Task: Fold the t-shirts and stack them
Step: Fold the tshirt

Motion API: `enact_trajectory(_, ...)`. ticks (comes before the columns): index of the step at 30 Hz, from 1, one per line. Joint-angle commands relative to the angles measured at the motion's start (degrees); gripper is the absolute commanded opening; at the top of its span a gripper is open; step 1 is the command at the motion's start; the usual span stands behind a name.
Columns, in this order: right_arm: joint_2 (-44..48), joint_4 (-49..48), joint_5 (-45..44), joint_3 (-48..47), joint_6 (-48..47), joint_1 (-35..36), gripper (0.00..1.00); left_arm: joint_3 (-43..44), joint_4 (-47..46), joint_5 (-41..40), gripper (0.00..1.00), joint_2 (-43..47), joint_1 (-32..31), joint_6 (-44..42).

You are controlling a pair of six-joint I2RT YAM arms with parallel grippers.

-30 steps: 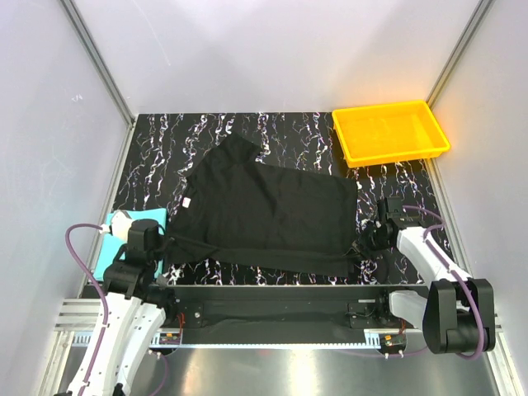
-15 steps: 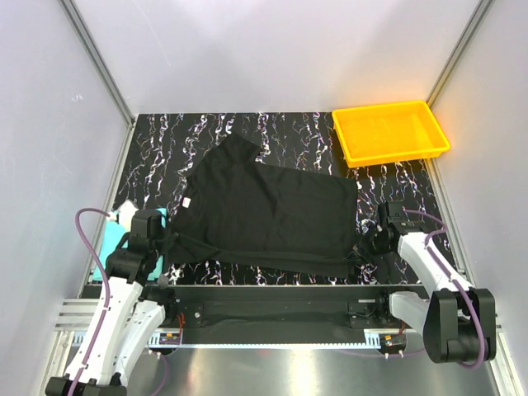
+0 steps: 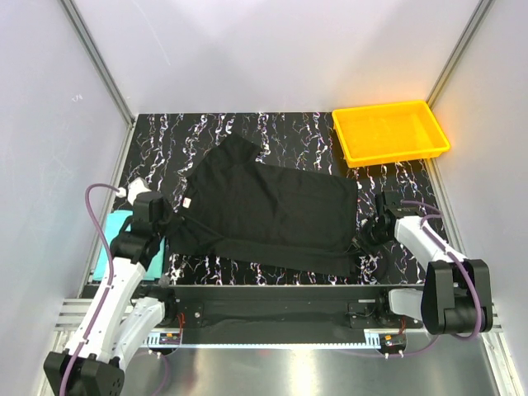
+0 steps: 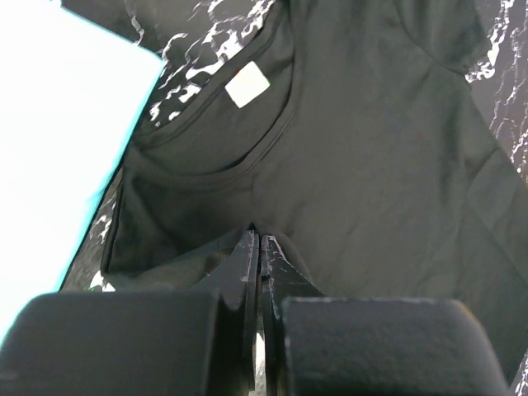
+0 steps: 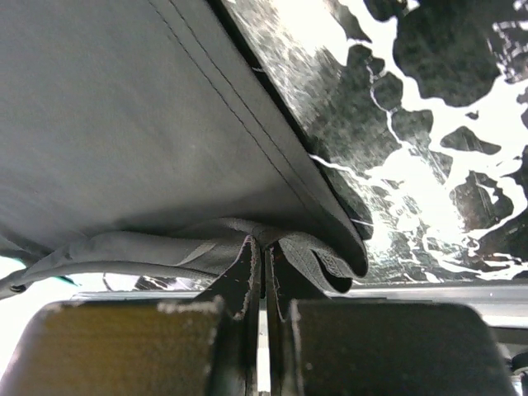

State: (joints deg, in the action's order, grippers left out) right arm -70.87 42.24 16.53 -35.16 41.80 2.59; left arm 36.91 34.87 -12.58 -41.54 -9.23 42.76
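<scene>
The black t-shirt [image 3: 272, 206] lies spread across the middle of the marbled table, its white neck label [image 4: 247, 86] toward the left. My left gripper [image 3: 162, 219] is shut on the shirt's near-left edge, with black cloth [image 4: 346, 148] bunched at the closed tips [image 4: 260, 241]. My right gripper [image 3: 369, 237] is shut on the near-right corner, where the folded hem [image 5: 322, 260] curls around the tips [image 5: 266, 246]. The teal t-shirt [image 3: 110, 247] lies flat at the left edge under my left arm, and it looks washed out in the left wrist view [image 4: 58, 148].
A yellow plastic tray [image 3: 391, 132] stands at the far right corner. Grey walls with metal posts close in the table on both sides. The metal rail with the arm bases [image 3: 272, 301] runs along the near edge.
My left gripper has moved away from the near edge and a little right, carrying the shirt's near-left edge with it. The right gripper shifted slightly, still holding its corner.
</scene>
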Motion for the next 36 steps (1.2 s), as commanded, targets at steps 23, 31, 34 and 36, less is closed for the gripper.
enact_trajectory(23,-5.59,-0.23,-7.48,-6.59,-3.83,0.05,0.01,8.45,-10.87,8.27,0.0,-20.69,-0.61,-3.56)
enact_trajectory(31,-7.79,-0.14,-8.19,-7.73,-4.8,-0.39,0.03,10.2,-11.76,7.57,0.0,-23.32,-0.43,-6.02)
enact_trajectory(34,-8.41,-0.23,-8.36,-8.0,-4.8,-0.39,0.03,11.52,-12.11,8.36,0.0,-25.16,-0.43,-7.08)
enact_trajectory(36,-8.67,-0.14,-8.71,-8.26,-4.89,-0.48,0.03,12.13,-12.2,8.36,0.0,-26.13,-0.43,-7.43)
